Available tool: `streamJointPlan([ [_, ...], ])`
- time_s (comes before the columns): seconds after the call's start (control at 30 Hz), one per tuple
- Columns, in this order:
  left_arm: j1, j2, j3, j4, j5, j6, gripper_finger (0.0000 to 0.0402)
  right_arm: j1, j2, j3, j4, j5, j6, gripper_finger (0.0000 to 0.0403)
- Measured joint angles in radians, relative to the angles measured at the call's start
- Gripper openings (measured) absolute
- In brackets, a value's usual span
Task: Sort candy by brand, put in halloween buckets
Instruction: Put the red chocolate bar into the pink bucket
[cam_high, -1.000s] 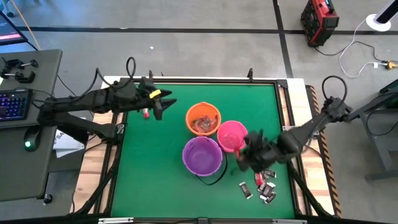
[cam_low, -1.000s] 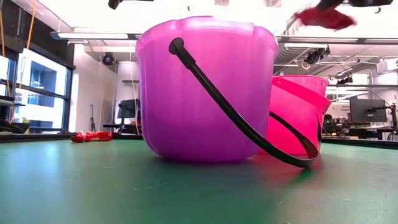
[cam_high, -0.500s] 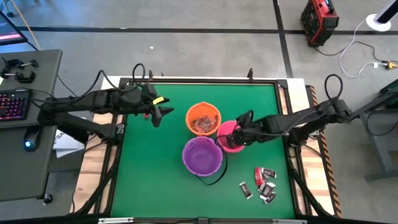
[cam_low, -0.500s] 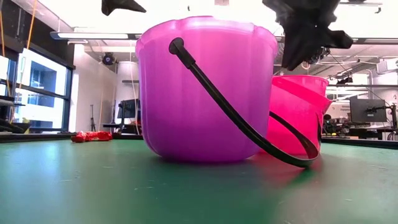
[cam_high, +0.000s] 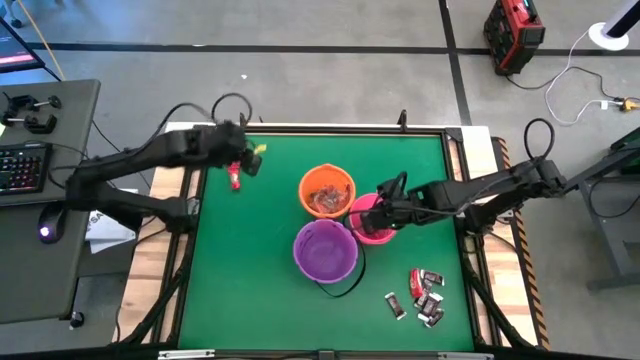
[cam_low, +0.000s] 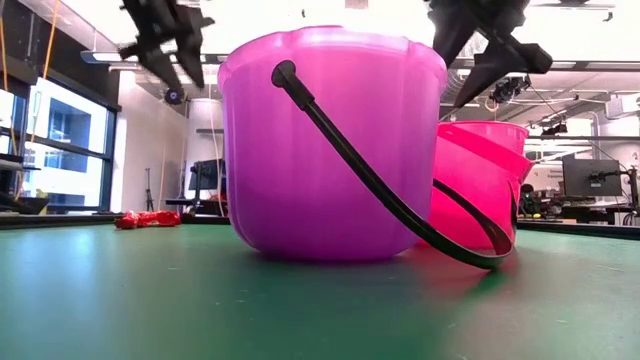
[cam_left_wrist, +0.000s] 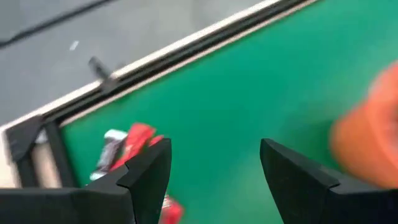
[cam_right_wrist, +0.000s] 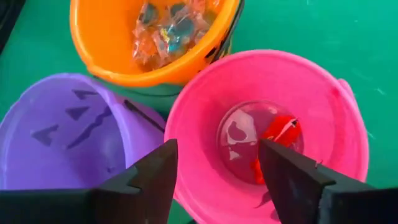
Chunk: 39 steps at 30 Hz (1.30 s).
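The right gripper (cam_high: 381, 212) is held over the pink bucket (cam_high: 368, 229) with its jaws spread wide and empty. A red-wrapped candy (cam_right_wrist: 278, 134) is seen lying on the floor of that bucket. The orange bucket (cam_high: 326, 178) is loaded with clear-wrapped candies (cam_right_wrist: 163, 31). The purple bucket (cam_high: 324, 250) is placed touching both. The left gripper (cam_high: 240, 166) is positioned with jaws wide, empty, above a red candy (cam_high: 235, 181) near the table's far left edge. A cluster of dark and red candies (cam_high: 424, 297) is located near the right front. No brand lettering can be read.
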Motion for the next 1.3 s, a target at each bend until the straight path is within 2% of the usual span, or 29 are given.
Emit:
streamJointPlan([
  [0.17,0.186,0.173,-0.002,-0.082,0.069,0.059,0.0236,-0.014,0.000,0.000,0.002,-0.028,0.004,0.0216],
  [0.3,0.231,0.249,-0.087,0.011,0.123,0.028,0.0236,-0.012,0.000,0.000,0.003,-0.030,0.023,0.0216],
  [0.4,0.220,0.233,-0.203,0.098,0.163,-0.060,0.0236,-0.002,0.000,0.000,0.003,-0.031,0.023,0.0216],
  [0.7,0.205,0.077,-0.532,0.388,0.154,-0.391,0.0236,0.009,0.000,0.001,0.002,-0.010,0.017,0.0216],
  [0.9,0.206,0.089,-0.618,0.402,0.099,-0.514,0.0236,-0.004,0.000,0.001,0.002,-0.010,-0.003,0.0216],
  [1.13,0.206,0.089,-0.697,0.509,0.117,-0.556,0.0234,-0.004,0.000,0.001,0.002,-0.005,-0.003,0.0216],
  [1.23,0.206,0.087,-0.720,0.545,0.116,-0.568,0.0215,-0.004,0.000,0.001,0.002,-0.004,-0.003,0.0216],
  [1.3,0.206,0.086,-0.725,0.546,0.118,-0.573,0.0186,-0.004,0.000,0.001,0.002,-0.004,-0.003,0.0216],
])
